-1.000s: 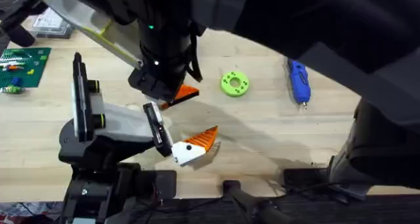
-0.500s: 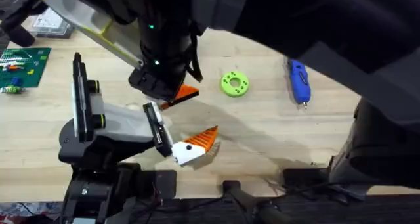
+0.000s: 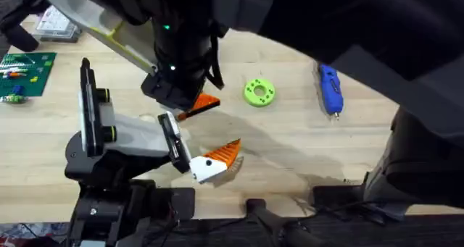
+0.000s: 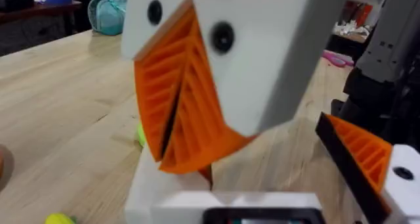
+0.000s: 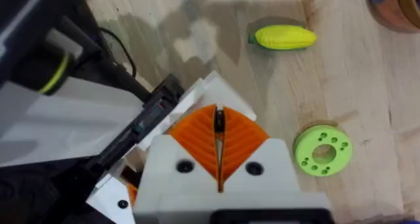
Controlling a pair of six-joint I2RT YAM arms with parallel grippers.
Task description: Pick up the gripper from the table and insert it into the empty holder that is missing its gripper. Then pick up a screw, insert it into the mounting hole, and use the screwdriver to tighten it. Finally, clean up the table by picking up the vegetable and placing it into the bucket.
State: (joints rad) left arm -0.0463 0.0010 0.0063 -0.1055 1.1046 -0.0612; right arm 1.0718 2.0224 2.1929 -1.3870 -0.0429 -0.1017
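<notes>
- Beside the lime-green ring, the right gripper hovers with pads pressed together, holding a small black screw.
- Left gripper is wide open.
- Screwdriver lies right of the ring.

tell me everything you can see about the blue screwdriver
The screwdriver is a blue pen-shaped tool, plastic by the look of it, with a thin metal tip. It lies flat on the wooden table at the far right, tip pointing toward the near edge. Nothing touches it; the lime-green ring lies apart to its left.
</notes>
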